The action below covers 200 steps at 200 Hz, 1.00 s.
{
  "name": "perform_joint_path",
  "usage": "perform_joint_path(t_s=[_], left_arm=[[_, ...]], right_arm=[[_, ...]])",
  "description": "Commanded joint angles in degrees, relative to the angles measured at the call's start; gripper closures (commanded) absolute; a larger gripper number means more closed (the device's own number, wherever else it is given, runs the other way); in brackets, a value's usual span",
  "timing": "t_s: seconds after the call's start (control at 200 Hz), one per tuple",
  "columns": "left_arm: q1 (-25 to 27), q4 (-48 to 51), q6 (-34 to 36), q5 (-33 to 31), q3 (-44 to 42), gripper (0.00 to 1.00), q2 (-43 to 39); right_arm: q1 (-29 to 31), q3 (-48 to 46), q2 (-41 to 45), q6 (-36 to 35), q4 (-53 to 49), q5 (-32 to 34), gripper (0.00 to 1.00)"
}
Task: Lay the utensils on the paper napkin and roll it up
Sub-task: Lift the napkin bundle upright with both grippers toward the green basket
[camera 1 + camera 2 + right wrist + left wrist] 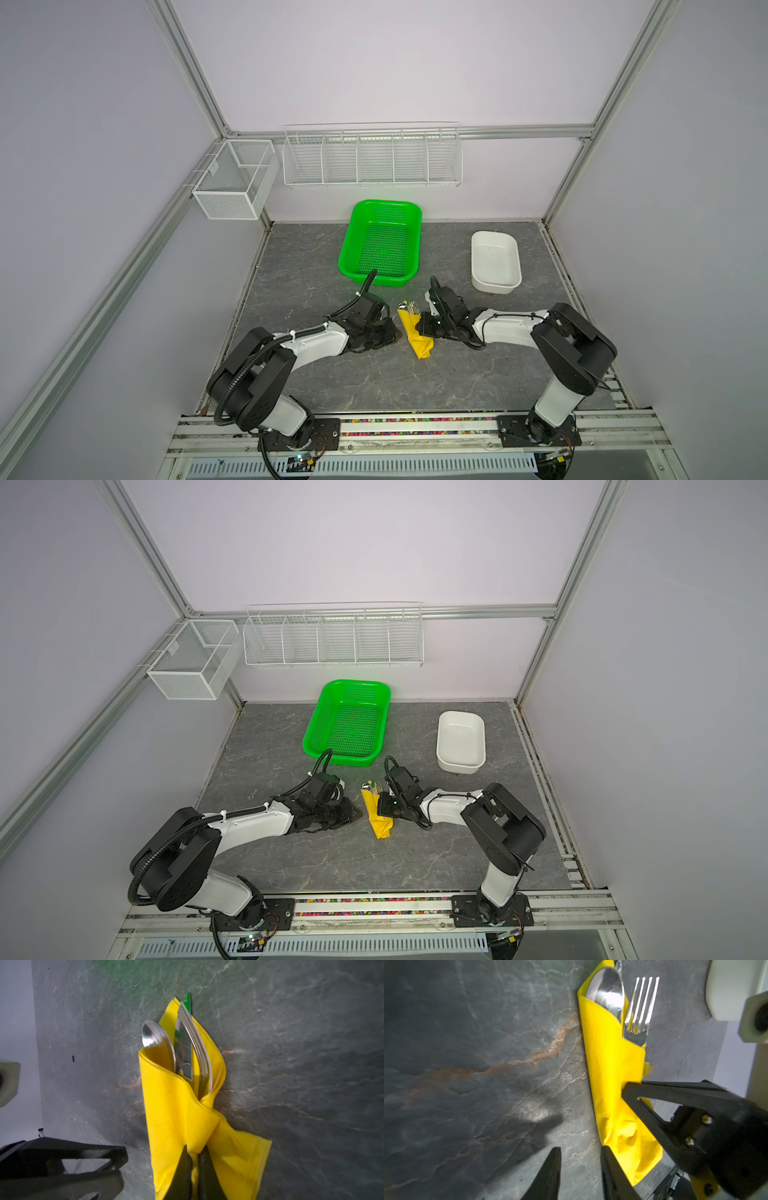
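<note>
The paper napkin is lying on the surface between the arms, already wrapped around the utensils, with the spoon and fork heads poking out. The right end effector is pinching a loose fold; the left end effector is standing released just beside the roll. Judging by that flap, only tightening seems left.

Handles of spoon, knife, fork: hidden inside paper napkin | knife blade: mostly behind spoon and fork | top views: those three too small to tell apart | my right pincer, my left pincer: finger bases cut off by wrist-view edges | white tub: only a blurred corner in left wrist view
</note>
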<state>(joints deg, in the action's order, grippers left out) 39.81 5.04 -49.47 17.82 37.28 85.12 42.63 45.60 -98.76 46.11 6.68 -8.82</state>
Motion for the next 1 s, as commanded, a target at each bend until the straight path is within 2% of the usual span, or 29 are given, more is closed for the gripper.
perform_joint_path(t_s=[0.0, 0.28, 0.66, 0.995], left_arm=[[-0.77, 0.25, -1.1, -0.31, -0.6, 0.64, -1.51], [-3.52, -5.16, -3.33, 3.61, -3.14, 0.51, -3.67], [-4.63, -11.81, -4.26, 8.07, -4.05, 0.42, -2.82], [-6.46, -18.54, -7.26, 11.88, -5.08, 0.37, -1.43]], right_arm=[[-0.57, -2.24, 2.26, 2.1, 5.91, -1.04, 0.93], [-1.0, -5.21, 5.06, 2.81, 10.65, -0.96, 0.93], [-1.46, -7.66, 6.93, 4.17, 16.63, -2.59, 0.94], [-2.22, -8.27, 10.76, 3.7, 16.26, -3.13, 0.94]])
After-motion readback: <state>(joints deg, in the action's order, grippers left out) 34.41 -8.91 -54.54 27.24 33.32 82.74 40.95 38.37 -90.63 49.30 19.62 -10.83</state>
